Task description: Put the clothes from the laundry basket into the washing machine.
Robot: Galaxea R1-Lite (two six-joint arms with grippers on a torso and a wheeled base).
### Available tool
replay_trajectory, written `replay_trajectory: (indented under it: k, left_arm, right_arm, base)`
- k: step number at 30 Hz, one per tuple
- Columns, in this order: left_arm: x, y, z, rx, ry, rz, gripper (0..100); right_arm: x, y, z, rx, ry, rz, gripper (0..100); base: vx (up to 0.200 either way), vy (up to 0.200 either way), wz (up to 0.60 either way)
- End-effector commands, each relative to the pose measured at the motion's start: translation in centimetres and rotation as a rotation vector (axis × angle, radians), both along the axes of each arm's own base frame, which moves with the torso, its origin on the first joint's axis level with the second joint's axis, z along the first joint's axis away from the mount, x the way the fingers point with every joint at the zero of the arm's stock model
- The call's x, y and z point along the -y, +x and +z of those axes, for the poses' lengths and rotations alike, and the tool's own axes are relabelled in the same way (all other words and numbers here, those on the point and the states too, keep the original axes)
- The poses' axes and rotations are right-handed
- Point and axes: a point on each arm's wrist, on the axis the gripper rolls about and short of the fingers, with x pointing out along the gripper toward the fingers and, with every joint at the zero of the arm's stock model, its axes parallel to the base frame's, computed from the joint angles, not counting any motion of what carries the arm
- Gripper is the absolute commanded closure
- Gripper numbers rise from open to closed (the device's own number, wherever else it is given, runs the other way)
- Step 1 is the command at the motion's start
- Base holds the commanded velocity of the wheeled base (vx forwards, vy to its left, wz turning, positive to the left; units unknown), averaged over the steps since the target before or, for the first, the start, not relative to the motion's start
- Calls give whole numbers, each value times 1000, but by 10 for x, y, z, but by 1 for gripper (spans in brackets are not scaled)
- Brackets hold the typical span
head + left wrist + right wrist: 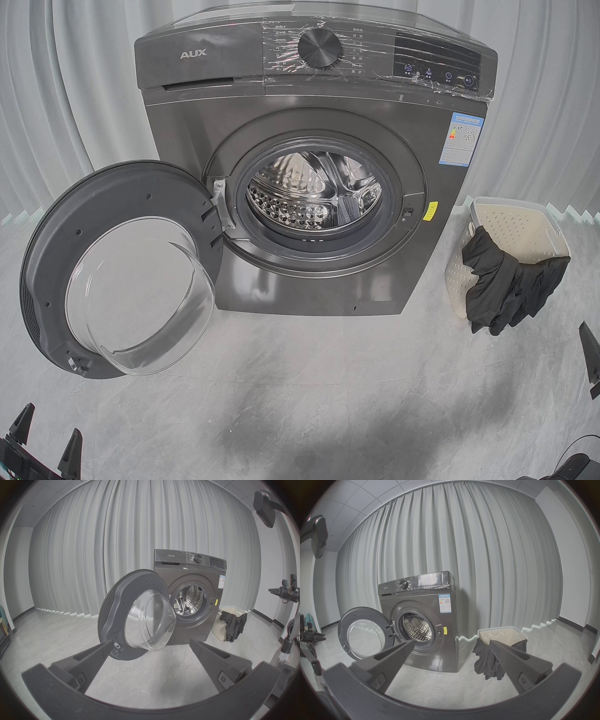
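A grey front-loading washing machine point(312, 156) stands ahead with its round door point(119, 269) swung wide to the left and its steel drum point(312, 194) bare. To its right a cream laundry basket point(519, 228) sits on the floor, with dark clothes point(509, 281) draped over its front rim. My left gripper point(47, 437) is low at the near left, open and holding nothing. My right gripper point(451, 644) is at the near right, also open and holding nothing, well short of the basket point(503, 634) and the dark clothes point(486, 659). The left wrist view takes in the machine point(190, 595) and the basket point(223, 627).
Pale marbled floor point(312, 387) stretches between me and the machine. The open door juts out over the floor on the left. White pleated curtains point(75, 94) hang behind everything.
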Motion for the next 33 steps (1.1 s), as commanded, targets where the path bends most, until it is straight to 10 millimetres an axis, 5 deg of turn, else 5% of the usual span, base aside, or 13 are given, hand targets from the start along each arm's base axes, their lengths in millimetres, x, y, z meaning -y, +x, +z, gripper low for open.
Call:
replay_trajectory:
  k: [1,14,33]
  left_arm:
    - [0,0,-5,0,-2,0,0]
    - [0,0,-5,0,-3,0,0]
    - [0,0,-5,0,-2,2,0]
  right_arm:
    - [3,-21,-14,60,4,-4,0]
    - [7,-49,-52,-9,-3,-12,0]
    - [7,-48,-58,-66,-7,-35,0]
  base:
    - [0,0,0]
    - [0,0,0]
    - [0,0,0]
